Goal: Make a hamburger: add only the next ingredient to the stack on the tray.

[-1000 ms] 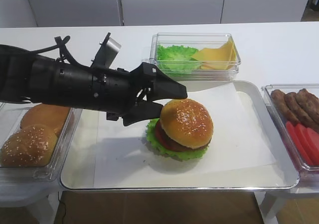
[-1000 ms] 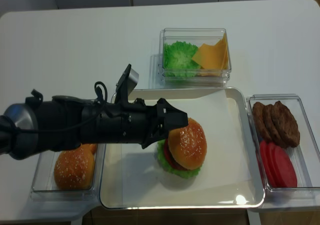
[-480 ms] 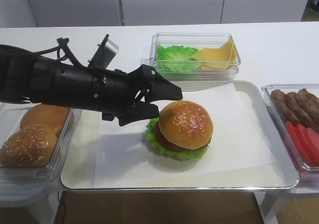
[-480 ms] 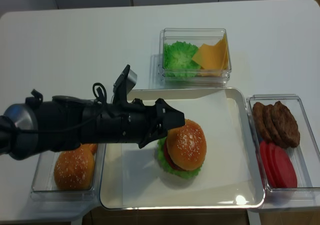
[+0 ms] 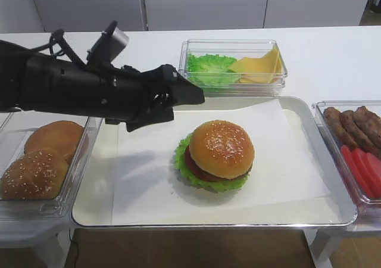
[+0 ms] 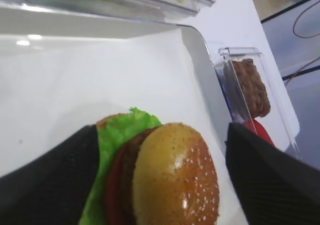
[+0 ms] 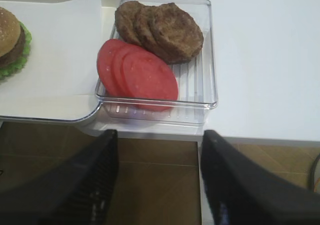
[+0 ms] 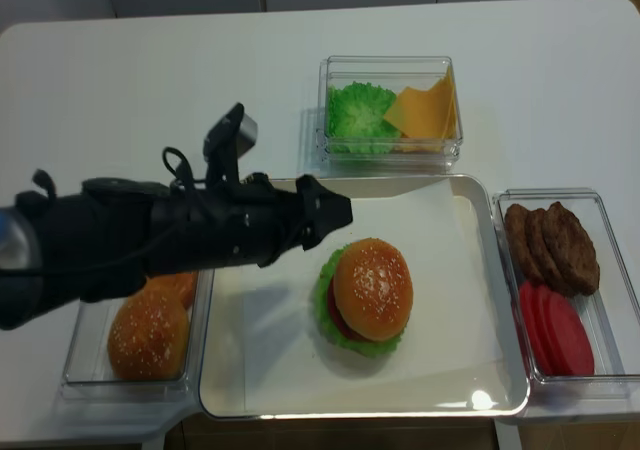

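The hamburger (image 5: 215, 156) sits on white paper in the silver tray (image 5: 208, 223). Its sesame-seeded bun top (image 5: 222, 144) rests on the stack of patty, tomato and lettuce (image 5: 183, 161). My left gripper (image 5: 189, 98) hangs open and empty, raised up and to the left of the burger and apart from it. In the left wrist view the bun top (image 6: 175, 180) shows below and between the spread fingers (image 6: 50, 180). My right gripper (image 7: 157, 145) is open with nothing in it, off the table's front edge by the patty container.
A clear container of lettuce and cheese (image 5: 233, 65) stands behind the tray. A container of buns (image 5: 41, 161) is on the left. One with brown patties and tomato slices (image 7: 155, 50) is on the right, also seen at the tray's right side (image 5: 357, 143).
My left gripper has drawn back up and to the left, away from the burger, staying open. The bun top stays on the stack.
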`<state>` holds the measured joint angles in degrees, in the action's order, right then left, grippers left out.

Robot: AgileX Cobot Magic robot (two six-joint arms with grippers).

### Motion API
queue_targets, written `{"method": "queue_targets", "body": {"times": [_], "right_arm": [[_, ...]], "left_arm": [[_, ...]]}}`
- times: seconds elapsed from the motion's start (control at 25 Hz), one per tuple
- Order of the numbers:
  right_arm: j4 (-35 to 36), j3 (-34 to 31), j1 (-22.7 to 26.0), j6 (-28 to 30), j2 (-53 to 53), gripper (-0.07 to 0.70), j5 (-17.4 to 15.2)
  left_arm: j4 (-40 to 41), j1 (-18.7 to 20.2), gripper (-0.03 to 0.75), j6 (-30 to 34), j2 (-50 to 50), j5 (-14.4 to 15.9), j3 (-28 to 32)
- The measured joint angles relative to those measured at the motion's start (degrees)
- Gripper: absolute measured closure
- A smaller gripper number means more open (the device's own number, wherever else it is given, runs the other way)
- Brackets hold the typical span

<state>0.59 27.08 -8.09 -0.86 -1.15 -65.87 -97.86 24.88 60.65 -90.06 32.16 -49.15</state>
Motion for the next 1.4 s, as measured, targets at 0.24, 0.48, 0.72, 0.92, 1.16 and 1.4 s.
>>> {"method": "queue_targets", "body": {"times": [0.24, 0.48, 0.72, 0.92, 1.16, 1.4], "right_arm": [[0.0, 0.0, 0.0, 0.0, 0.0, 0.227, 0.0], [0.0, 0.0, 0.0, 0.0, 0.0, 0.227, 0.0], [0.0, 0.0, 0.0, 0.0, 0.0, 0.227, 0.0], [0.0, 0.0, 0.0, 0.1, 0.0, 0.227, 0.0], [0.0, 0.0, 0.0, 0.1, 0.0, 0.227, 0.0], [0.0, 0.0, 0.0, 0.1, 0.0, 0.227, 0.0]], "left_arm": [[12.3, -2.7, 0.133, -5.7, 8.3, -4.7, 0.0], [33.3, -8.6, 0.134, -18.6, 15.5, -0.8, 0.0], [58.7, -14.9, 0.159, -35.7, 23.1, 9.6, 0.0], [73.5, -19.3, 0.188, -46.1, 30.9, 18.3, 0.0], [87.0, -19.9, 0.195, -57.7, 41.7, 24.1, 0.0], [97.0, -19.9, 0.195, -64.9, 52.5, 30.3, 0.7]]}}
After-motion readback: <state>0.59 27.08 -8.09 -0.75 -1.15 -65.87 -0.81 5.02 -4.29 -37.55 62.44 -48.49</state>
